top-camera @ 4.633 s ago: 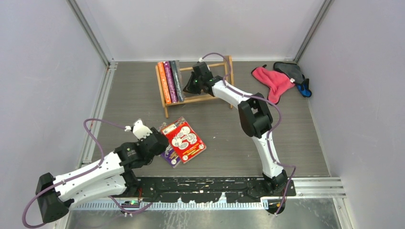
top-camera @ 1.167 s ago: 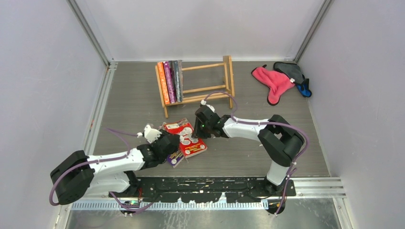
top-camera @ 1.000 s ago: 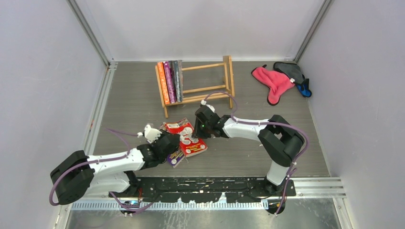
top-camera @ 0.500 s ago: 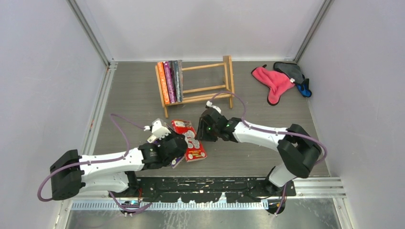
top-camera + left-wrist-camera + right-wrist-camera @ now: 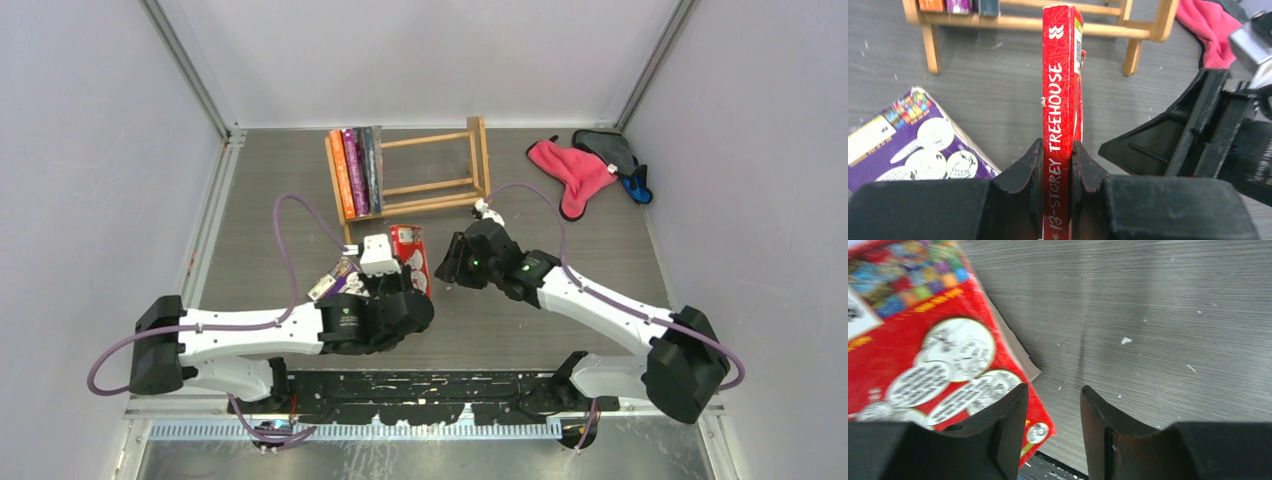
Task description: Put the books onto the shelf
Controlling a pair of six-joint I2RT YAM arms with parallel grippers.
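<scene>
From the top external camera, the left arm reaches in across the near part of the worktop. The left claw is clenched on the red book, which stands on edge just in front of the shelf. Whether the red book's lower edge touches the worktop I cannot tell. The purple book lies flat just to its left. Three books stand together at the left end of the shelf. The right claw sits close beside the red book on its right. A pink cloth and a grey cloth lie in the far right corner, well apart from the shelf.

In the left wrist view, both fingers press the red book's spine, which points straight toward the shelf's lower rail. The purple book lies cover-up on the left, and the right claw's black body fills the right side.

In the right wrist view, the right claw is released, its jaws apart with bare worktop showing between them. The red book's cover fills the left side, and its corner shows beyond the left finger.
</scene>
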